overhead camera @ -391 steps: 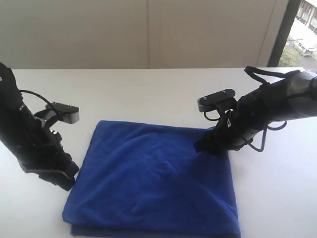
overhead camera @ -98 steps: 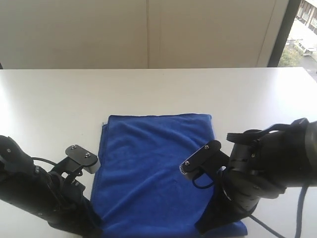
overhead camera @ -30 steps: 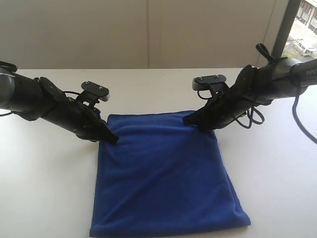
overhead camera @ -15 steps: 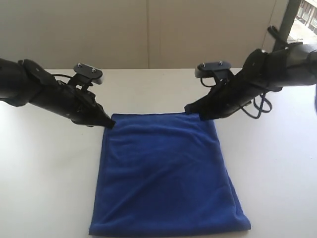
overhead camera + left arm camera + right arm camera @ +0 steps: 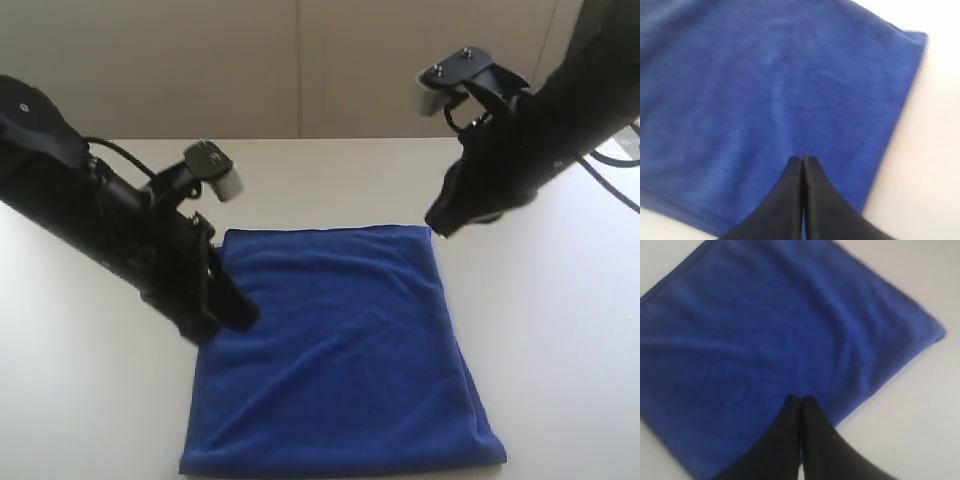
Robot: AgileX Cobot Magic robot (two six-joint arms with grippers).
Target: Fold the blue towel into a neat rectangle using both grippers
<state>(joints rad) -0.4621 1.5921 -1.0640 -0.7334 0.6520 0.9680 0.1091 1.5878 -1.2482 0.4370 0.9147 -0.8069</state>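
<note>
towel (image 5: 335, 350) folded flat toward table (image 5: 330, 180) near edge | I read left tool (image 5: 803, 159) pinched together, empty, seemingly above it | right tool (image 5: 800, 399) pinched together, empty

royal-blue towel (image 5: 340, 350), white table (image 5: 80, 400), black arms (image 5: 90, 220)

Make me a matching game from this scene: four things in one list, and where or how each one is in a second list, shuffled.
Things:
1. blue towel
2. left pincer
3. right pincer
4. table

Descriptions:
A. white, underneath everything
B. shut, by the towel's far right corner in the exterior view
C. lying folded, held by nothing
D. shut, over the towel's left edge in the exterior view

Pairs: 1-C, 2-D, 3-B, 4-A.
</note>
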